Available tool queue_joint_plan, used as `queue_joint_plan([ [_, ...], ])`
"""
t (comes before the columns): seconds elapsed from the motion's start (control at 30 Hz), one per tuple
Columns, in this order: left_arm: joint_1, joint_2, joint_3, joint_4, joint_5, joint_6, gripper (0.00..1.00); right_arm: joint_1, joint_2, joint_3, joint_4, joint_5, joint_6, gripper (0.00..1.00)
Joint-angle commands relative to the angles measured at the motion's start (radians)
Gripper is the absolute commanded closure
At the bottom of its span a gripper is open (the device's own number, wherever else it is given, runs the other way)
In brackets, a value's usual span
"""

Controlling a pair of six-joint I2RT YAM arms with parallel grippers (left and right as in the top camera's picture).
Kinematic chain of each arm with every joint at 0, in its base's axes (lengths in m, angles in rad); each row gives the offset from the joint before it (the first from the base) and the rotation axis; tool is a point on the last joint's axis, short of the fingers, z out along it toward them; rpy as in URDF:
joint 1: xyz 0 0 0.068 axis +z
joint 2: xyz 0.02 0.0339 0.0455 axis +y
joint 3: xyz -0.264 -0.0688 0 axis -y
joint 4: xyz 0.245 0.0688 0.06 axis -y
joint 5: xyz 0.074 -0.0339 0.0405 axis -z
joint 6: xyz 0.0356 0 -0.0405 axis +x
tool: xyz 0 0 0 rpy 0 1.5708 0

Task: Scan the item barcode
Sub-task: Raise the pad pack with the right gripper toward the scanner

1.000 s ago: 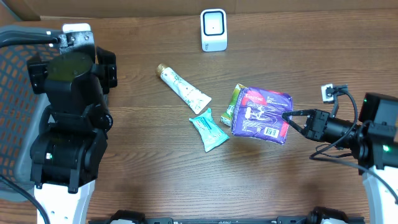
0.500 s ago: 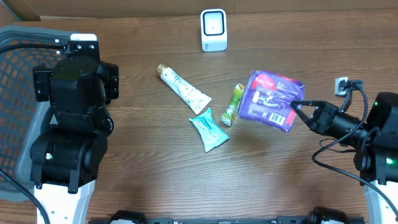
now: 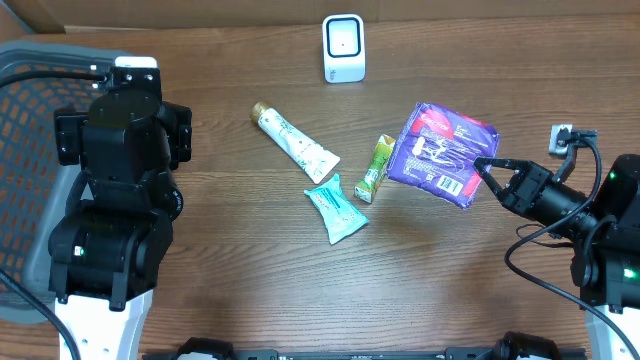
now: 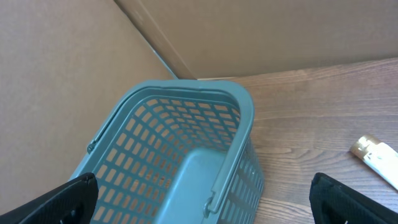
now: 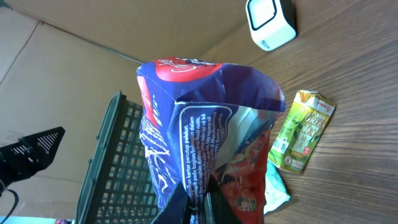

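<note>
The purple packet [image 3: 440, 150] hung tilted above the counter [image 3: 250, 250], pinched at its right edge by the right fingers [image 3: 497, 163], with its white barcode label facing up. The white scanner [image 3: 343, 47] stood upright at the far edge, well apart.

The packet [image 3: 445, 150] is purple, the basket [image 4: 193, 88] teal.

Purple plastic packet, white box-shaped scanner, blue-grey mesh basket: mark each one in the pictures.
purple plastic packet [image 3: 440, 150], overhead view, middle of its printed face.
white box-shaped scanner [image 3: 343, 45], overhead view, centre of its front.
blue-grey mesh basket [image 4: 245, 124], left wrist view, on its rim.
</note>
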Motion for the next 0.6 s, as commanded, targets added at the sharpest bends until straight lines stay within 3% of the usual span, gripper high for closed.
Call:
queue_joint_plan([
  [0.0, 0.000, -0.009, 0.001, 0.002, 0.005, 0.008, 0.00, 0.000, -0.013, 0.027, 0.003, -0.002, 0.027, 0.96],
  [0.57, 0.000, -0.009, 0.001, 0.002, 0.005, 0.008, 0.00, 0.001, -0.013, 0.027, -0.050, -0.002, 0.053, 0.96],
])
